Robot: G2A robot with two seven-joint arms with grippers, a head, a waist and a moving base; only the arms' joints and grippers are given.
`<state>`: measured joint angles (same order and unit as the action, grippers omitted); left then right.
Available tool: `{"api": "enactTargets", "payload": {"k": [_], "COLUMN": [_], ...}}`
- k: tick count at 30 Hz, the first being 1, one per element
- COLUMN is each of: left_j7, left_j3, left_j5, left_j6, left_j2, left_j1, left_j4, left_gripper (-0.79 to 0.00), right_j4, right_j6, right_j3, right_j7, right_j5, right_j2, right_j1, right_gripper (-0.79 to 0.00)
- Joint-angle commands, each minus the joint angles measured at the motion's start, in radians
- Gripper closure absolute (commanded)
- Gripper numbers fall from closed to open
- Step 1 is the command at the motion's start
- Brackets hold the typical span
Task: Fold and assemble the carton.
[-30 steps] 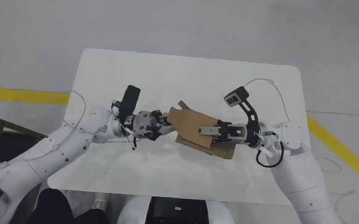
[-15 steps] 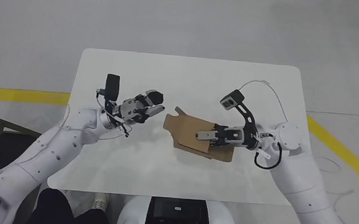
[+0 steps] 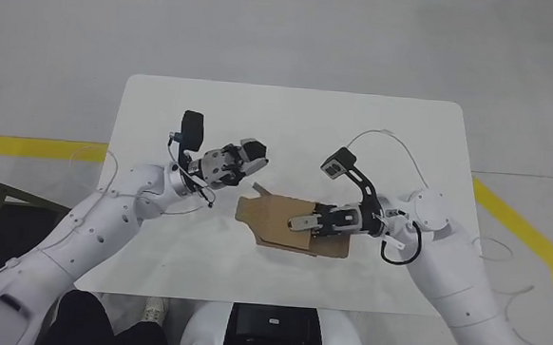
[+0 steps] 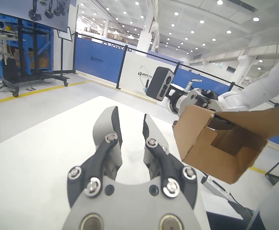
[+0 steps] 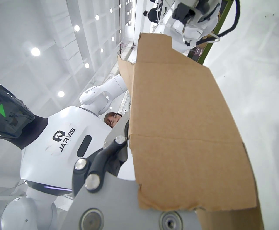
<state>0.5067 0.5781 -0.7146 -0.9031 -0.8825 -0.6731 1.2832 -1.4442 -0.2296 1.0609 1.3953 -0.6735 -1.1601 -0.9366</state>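
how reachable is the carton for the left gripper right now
Probably yes: the left gripper is open and empty, with nothing between it and the carton, whose open end faces it. The right gripper grips the far side.

a logo with lettering stands on the blue partition [image 4: 98, 49] and white panel [image 4: 134, 65].

The carton [image 3: 269, 222] is over the table's [image 3: 403, 133] middle; left gripper [image 3: 257, 154] apart at its 11 o'clock, right gripper [image 3: 301, 222] holding it from 3 o'clock.

There is one cardboard carton [image 3: 272, 220] and one white table [image 3: 403, 133].
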Motion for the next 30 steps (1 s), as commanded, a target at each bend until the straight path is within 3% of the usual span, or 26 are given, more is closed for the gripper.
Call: {"api": "enactTargets", "payload": {"k": [1,4,7,16,30], "left_j7": [-0.003,-0.001,-0.002,-0.02,-0.038], "left_j3": [0.01,0.029,0.05,0.112,0.08], "left_j5": [-0.016,-0.04,-0.058,-0.098,-0.084], "left_j6": [-0.016,-0.037,-0.055,-0.109,-0.109], "left_j2": [-0.003,-0.007,-0.008,-0.009,-0.006], "left_j1": [-0.004,-0.016,-0.03,-0.072,-0.087], "left_j4": [0.001,0.008,0.016,0.047,0.125], "left_gripper": [-0.194,-0.151,0.0,0.0,0.0], "right_j4": [0.011,0.026,0.032,0.034,0.025], "right_j6": [-0.002,-0.008,-0.012,-0.017,-0.016], "right_j3": [-0.001,0.004,0.013,0.033,0.046], "right_j7": [-0.007,-0.024,-0.038,-0.061,-0.076], "right_j5": [0.004,0.009,0.011,0.013,0.013], "right_j2": [-0.001,-0.001,0.0,0.004,0.006], "right_j1": [0.005,0.009,0.009,0.004,-0.002], "right_gripper": [0.0,0.0,0.0,0.0,0.0]}}
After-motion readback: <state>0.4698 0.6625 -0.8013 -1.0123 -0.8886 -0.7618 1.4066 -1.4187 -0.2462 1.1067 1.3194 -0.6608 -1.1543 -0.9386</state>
